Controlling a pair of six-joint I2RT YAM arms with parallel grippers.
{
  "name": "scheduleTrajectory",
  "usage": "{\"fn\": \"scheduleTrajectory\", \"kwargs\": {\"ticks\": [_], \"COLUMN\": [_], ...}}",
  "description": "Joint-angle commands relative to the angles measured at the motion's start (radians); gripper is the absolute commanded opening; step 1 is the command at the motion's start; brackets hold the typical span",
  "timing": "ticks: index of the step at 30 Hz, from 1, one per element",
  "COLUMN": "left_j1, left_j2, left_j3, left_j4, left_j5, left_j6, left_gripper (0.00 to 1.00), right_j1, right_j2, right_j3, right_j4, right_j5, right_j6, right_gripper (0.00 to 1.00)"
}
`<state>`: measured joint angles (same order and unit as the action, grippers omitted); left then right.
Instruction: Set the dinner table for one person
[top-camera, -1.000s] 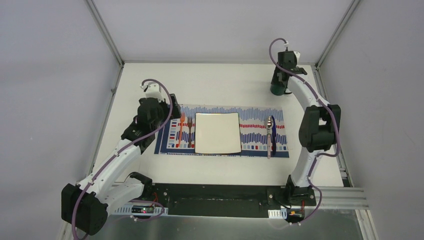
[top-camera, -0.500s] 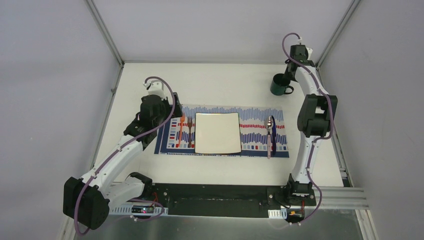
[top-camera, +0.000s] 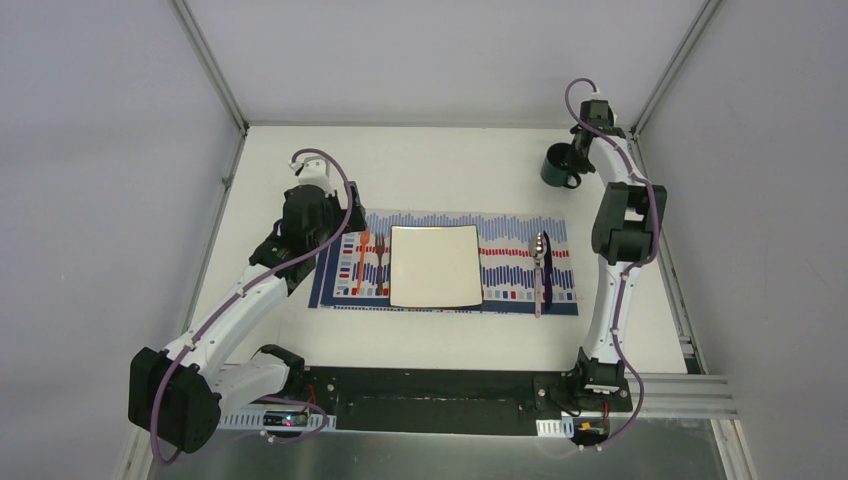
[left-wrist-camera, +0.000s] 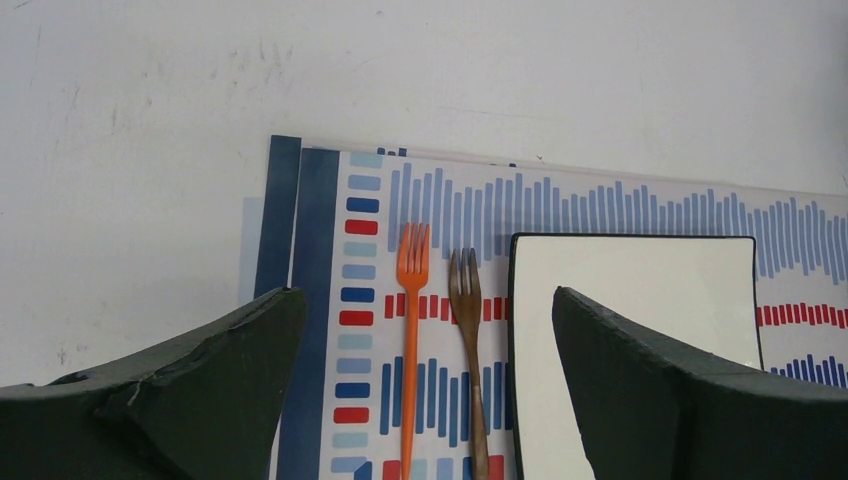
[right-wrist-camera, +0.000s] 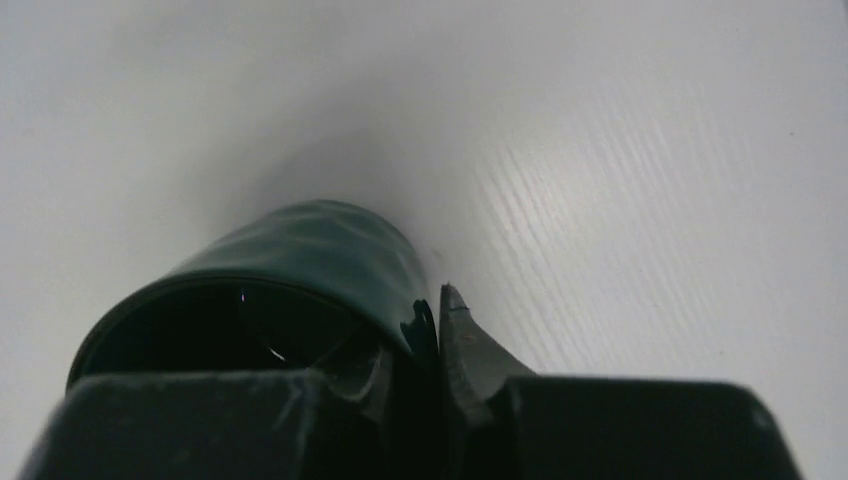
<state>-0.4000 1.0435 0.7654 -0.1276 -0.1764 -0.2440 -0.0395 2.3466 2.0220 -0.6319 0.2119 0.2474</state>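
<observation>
Gripped green mug's (right-wrist-camera: 300, 250) rim with right hand (right-wrist-camera: 428, 322), beyond placemat's (top-camera: 510, 225) far right corner. Held left hand (left-wrist-camera: 425, 300) open, well apart.

The handles of the orange fork (left-wrist-camera: 408, 380) and the brown fork (left-wrist-camera: 472, 390) run off the left wrist view's bottom edge, which also cuts the white plate (left-wrist-camera: 640, 300). The right pincer (right-wrist-camera: 428, 335) hides the right side of the green mug (right-wrist-camera: 300, 250) behind its own body. From above, the cutlery (top-camera: 541, 270) right of the plate includes a spoon.
</observation>
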Motion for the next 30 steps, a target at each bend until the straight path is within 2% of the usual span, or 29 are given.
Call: {"fn": "scheduleTrajectory", "kwargs": {"ticks": [1, 11, 23, 30], "left_j1": [-0.007, -0.007, -0.007, -0.008], "left_j2": [0.004, -0.01, -0.048, -0.081], "left_j3": [0.041, 0.024, -0.009, -0.024], "left_j4": [0.021, 0.035, 0.04, 0.038], "left_j5": [-0.004, 0.015, 0.031, 0.049], "left_j6": [0.014, -0.005, -0.024, -0.036], "left_gripper": [0.99, 0.99, 0.99, 0.99], "right_j1": [0.004, 0.038, 0.216, 0.317], "right_j2": [-0.009, -0.143, -0.413, -0.589], "right_j3": [0.023, -0.074, -0.229, -0.438], "right_j4": [0.014, 0.016, -0.003, -0.028], "right_j5": [-0.051, -0.034, 0.047, 0.123], "right_j6": [0.049, 0.081, 0.049, 0.068], "right_gripper": [0.0, 0.0, 0.0, 0.0]}}
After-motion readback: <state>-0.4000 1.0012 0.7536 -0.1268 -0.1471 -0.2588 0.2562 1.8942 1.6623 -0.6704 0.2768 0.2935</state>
